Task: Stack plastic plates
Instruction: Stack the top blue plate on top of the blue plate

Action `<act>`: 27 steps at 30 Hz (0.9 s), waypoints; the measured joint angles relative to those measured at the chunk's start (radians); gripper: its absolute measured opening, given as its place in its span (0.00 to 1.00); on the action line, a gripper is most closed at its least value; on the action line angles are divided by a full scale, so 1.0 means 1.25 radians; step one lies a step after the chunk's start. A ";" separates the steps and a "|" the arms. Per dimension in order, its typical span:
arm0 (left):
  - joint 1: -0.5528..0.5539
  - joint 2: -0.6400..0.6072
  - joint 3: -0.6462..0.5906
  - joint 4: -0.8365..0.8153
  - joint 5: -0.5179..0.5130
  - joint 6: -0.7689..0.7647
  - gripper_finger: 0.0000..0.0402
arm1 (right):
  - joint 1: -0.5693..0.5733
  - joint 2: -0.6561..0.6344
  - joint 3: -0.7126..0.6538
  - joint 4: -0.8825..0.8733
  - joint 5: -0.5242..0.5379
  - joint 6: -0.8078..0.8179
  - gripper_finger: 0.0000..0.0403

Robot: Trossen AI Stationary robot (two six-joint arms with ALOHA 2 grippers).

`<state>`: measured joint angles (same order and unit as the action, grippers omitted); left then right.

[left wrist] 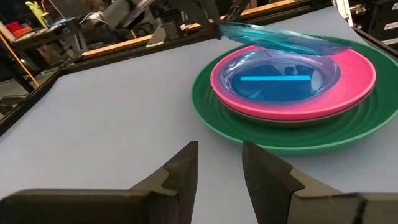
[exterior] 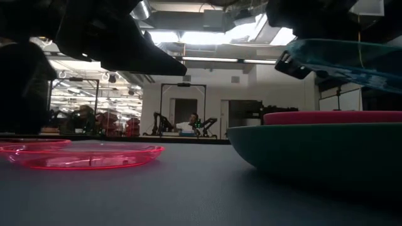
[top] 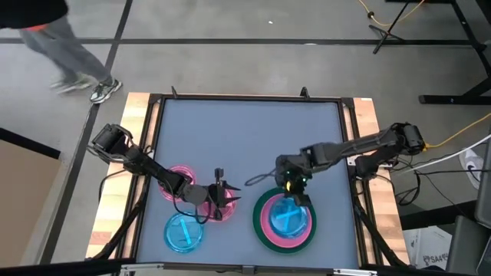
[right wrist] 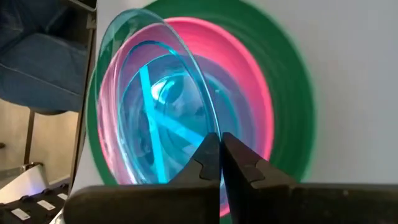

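On the grey table (top: pixel 245 146), toward the near right edge, a stack: large green plate (top: pixel 262 230) at the bottom, pink plate (top: pixel 268 221) nested in it, small blue plate (top: pixel 290 221) lying inside that. Reaching in from the right rim, elbow bent, the right gripper (top: pixel 294 195) above the stack's far side, jaws pinched tight on the rim of a second blue plate (right wrist: pixel 134 68), held tilted just over the stack. Stretching in from the left rim, low and nearly level, the left gripper (left wrist: pixel 219 168), jaws parted with a narrow gap, empty, aimed across bare tabletop at the stack. Beneath and beside that arm, two small clear pink plates (top: pixel 182 176) and (top: pixel 222 205), with a loose blue plate (top: pixel 184 232) near the front edge. Plenty of open surface across the far half of the table; much less between stack and front rim. From table height and the left wrist: the held plate's edge clearly raised above the pink rim. From above only: a person (top: pixel 61 46) walking on the floor beyond the far left corner.
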<state>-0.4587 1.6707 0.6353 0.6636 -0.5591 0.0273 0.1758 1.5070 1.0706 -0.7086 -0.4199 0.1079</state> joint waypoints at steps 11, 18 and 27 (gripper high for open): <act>0.000 0.000 0.000 0.000 -0.001 0.000 0.29 | 0.060 0.000 0.000 0.001 0.058 0.039 0.00; 0.000 0.000 0.000 0.000 -0.001 0.000 0.29 | 0.059 0.046 0.000 0.002 0.060 0.037 0.00; 0.000 0.000 0.000 0.000 -0.001 0.001 0.29 | 0.058 0.080 -0.001 0.005 0.057 0.034 0.00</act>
<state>-0.4583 1.6707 0.6350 0.6636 -0.5602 0.0282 0.2485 1.6073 1.0698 -0.7021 -0.3489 0.1501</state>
